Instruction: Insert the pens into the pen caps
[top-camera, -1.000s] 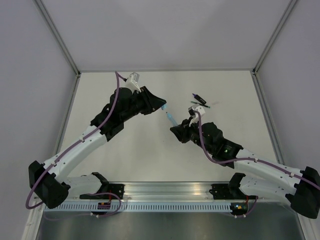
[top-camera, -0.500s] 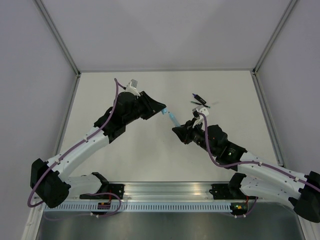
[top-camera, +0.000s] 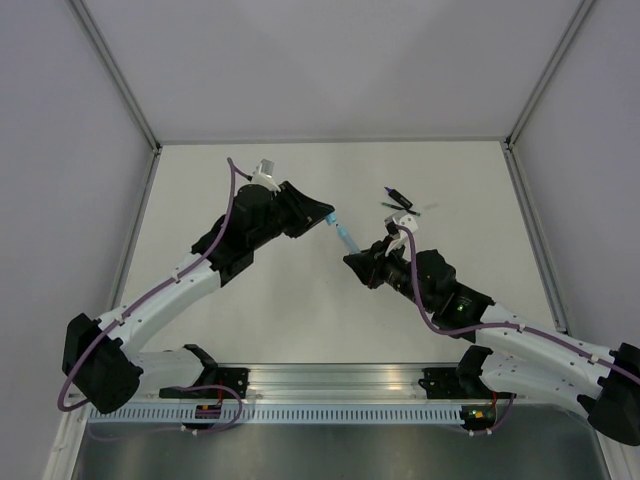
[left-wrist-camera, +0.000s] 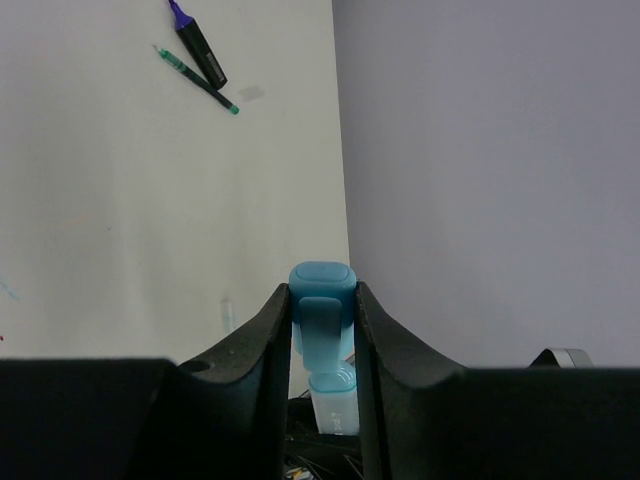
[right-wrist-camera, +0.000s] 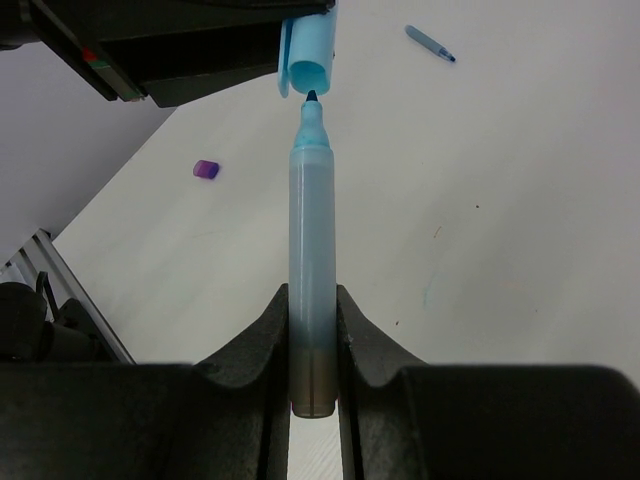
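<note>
Pens numbered four over the pale desk (top-camera: 300, 180). The left tool (left-wrist-camera: 321, 300) was clamped on one pale-blue cap (right-wrist-camera: 308, 45). The right tool (right-wrist-camera: 312, 295) gripped the pale-blue highlighter (right-wrist-camera: 311, 220) above mid-desk, its tip right at that cap's mouth. One black-and-purple marker (left-wrist-camera: 200, 45) and one thin dark pen (left-wrist-camera: 195, 80) lay far right, and one blue pen (right-wrist-camera: 430, 43) lay on the left. One purple cap (right-wrist-camera: 205, 169) lay alone, making two caps.
</note>
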